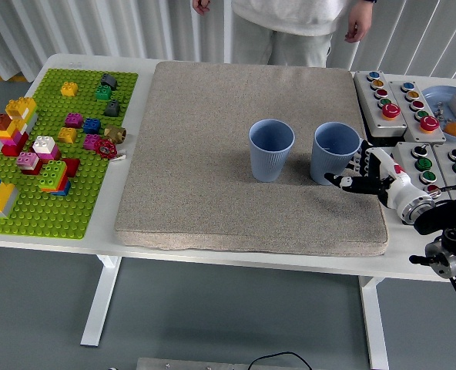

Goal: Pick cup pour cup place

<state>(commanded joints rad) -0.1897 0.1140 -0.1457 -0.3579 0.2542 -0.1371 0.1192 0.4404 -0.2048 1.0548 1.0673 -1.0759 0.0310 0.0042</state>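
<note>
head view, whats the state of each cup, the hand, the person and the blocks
left cup: upright on the mat, untouched
right cup: upright on the mat, not lifted, inside not clear
right hand: open, fingers spread at the right cup's side, grasp not closed
person: standing at the far side, hands down, holding nothing
blocks: some stacked, some single, on the green baseplate

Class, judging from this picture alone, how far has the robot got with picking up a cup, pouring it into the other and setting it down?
Nothing looks done: both cups stand upright on the grey mat. In hand: the right hand, fingers open, is at the side of the right blue cup, not yet closed on it. Left: grasp, lift, pour into the left blue cup, set down.
</note>
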